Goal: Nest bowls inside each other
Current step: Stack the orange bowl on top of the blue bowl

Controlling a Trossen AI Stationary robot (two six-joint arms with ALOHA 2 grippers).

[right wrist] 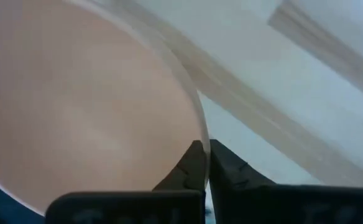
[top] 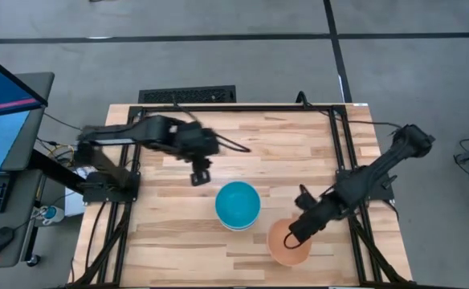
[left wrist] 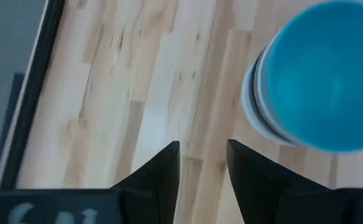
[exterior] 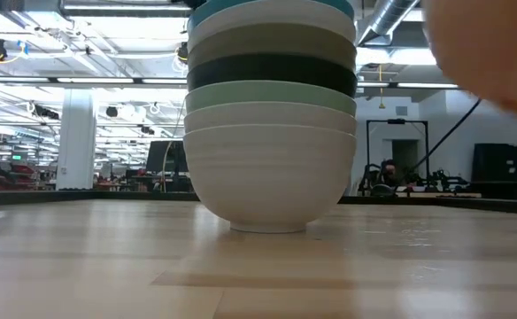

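A stack of several nested bowls [top: 237, 205] stands near the table's middle with the turquoise bowl [left wrist: 324, 74] on top. In the low view the stack [exterior: 272, 115] rests on the base of a white bowl, with mint, black and olive-grey bowls above. The orange bowl [top: 288, 243] is to the right of and nearer than the stack, in my right gripper [top: 293, 234], which is shut on its rim. My left gripper [top: 200, 172] hovers open to the left of and beyond the stack, over bare wood, its fingers [left wrist: 203, 155] apart. My right gripper [right wrist: 205, 152] pinches the orange bowl's rim [right wrist: 200, 124], one finger inside the bowl and one outside. The fingers come slanting down from the table's far right. In the low view the bowl [exterior: 489, 53] is lifted clear of the table, mouth up.
A black metal frame [top: 339, 136] runs along the table's far and right edges, with the arm bases mounted on it. Bare wood [top: 170, 233] lies left of and nearer than the stack. A monitor [top: 2, 104] and a keyboard stand off the table's left edge.
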